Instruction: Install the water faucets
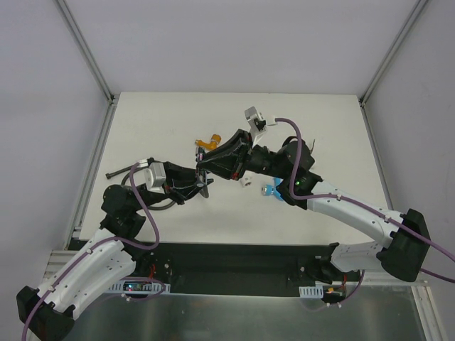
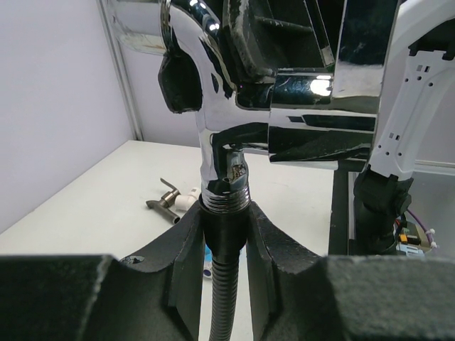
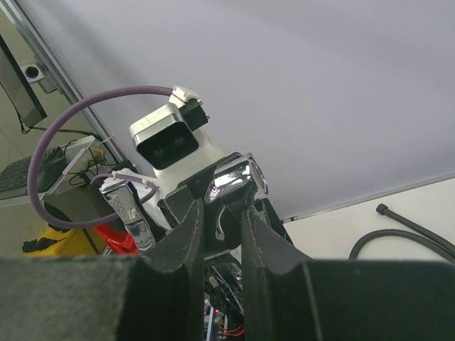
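My left gripper point(image 2: 225, 220) is shut on the black end nut of the long dark hose point(image 2: 222, 298). The shiny chrome faucet point(image 2: 220, 128) stands threaded end down on that nut. My right gripper point(image 3: 222, 213) is shut on the chrome faucet point(image 3: 238, 181) from the other side. In the top view both grippers point(image 1: 186, 183) point(image 1: 213, 167) meet mid-table, above the surface. The orange-brass faucet point(image 1: 208, 142) lies just behind them. The blue faucet point(image 1: 272, 190) lies by the right arm. The dark grey-brown faucet point(image 2: 162, 202) lies on the table, joined to a white fitting point(image 2: 188, 201).
A loose white elbow fitting point(image 1: 246, 180) lies under the right wrist. The hose point(image 1: 121, 170) trails left from the left gripper, and a loop of it shows in the right wrist view point(image 3: 398, 238). Metal frame posts point(image 1: 92, 71) stand at the table's back corners.
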Robot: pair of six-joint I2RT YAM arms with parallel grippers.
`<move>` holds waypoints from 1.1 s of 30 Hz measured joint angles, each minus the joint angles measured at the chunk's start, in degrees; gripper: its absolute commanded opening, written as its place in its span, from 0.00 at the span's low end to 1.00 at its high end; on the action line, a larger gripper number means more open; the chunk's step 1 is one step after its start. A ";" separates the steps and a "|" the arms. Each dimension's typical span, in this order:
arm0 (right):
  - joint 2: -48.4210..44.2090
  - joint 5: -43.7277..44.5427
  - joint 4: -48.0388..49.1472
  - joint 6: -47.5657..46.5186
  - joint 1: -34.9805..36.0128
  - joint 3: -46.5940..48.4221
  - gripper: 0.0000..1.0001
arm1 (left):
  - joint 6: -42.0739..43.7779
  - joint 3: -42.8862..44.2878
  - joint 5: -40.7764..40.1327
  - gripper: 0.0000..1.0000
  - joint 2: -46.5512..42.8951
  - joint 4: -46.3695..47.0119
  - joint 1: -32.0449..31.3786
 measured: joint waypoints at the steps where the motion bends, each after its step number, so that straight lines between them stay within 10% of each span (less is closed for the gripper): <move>1: 0.00 0.00 -0.02 0.00 -0.04 0.00 0.02 | 0.00 -0.04 -0.02 0.00 -0.09 -0.02 0.00; 33: -3.28 12.41 -6.45 -7.91 5.05 -1.86 0.02 | -0.11 -1.11 -2.10 0.00 -1.46 -1.92 -0.02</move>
